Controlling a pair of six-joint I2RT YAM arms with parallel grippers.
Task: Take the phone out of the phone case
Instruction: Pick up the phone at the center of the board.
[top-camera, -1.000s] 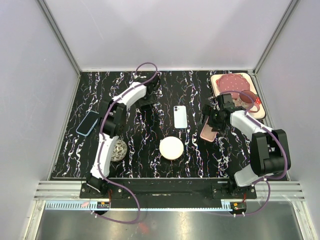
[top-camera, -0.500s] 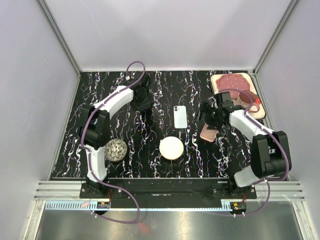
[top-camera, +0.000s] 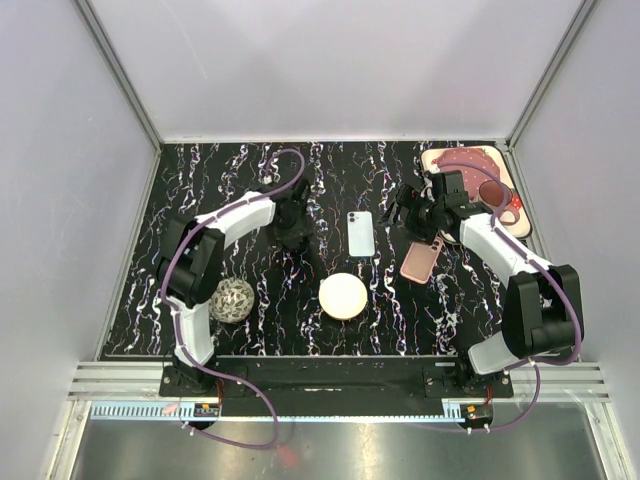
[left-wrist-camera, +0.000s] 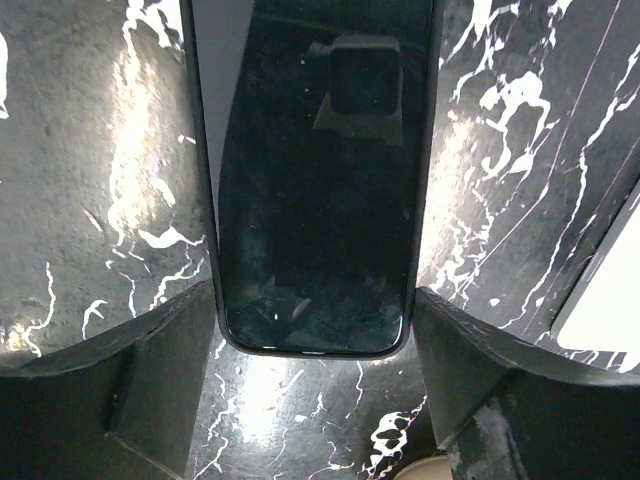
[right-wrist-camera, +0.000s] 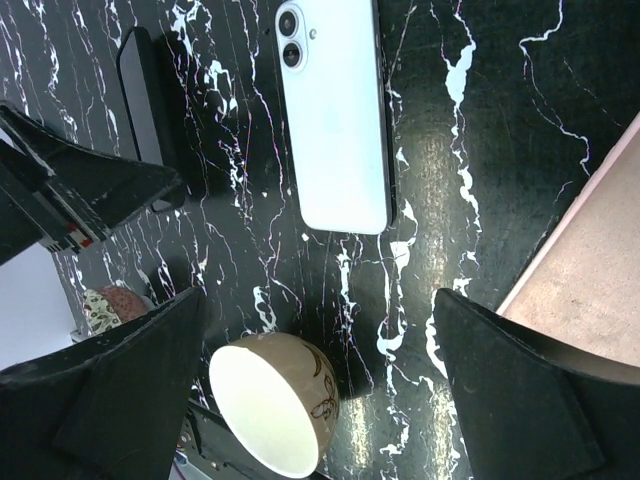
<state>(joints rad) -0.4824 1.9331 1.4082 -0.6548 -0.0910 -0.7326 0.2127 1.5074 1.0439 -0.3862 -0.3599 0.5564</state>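
Note:
A dark-screened phone (left-wrist-camera: 315, 170) with a black rim, apparently its phone case, lies screen up left of centre. My left gripper (left-wrist-camera: 315, 292) is shut across its near end, a fingertip (left-wrist-camera: 200, 310) pressed to each long edge. From above, the left gripper (top-camera: 293, 232) covers it. In the right wrist view the phone (right-wrist-camera: 150, 100) is a narrow dark slab at the upper left. My right gripper (top-camera: 400, 210) hangs open and empty over the table, its fingers (right-wrist-camera: 120, 370) spread wide to the right of the light-blue phone.
A light-blue phone (top-camera: 360, 233) lies back up at the centre, also in the right wrist view (right-wrist-camera: 335, 120). A pink case (top-camera: 420, 260) is to its right. A cream bowl (top-camera: 343, 296), a patterned ball (top-camera: 232, 300) and a pink board (top-camera: 470, 165) with red items stand around.
The left gripper has come toward the near side and now sits left of the light-blue phone. The right gripper has left the pink case and moved up and left, still open.

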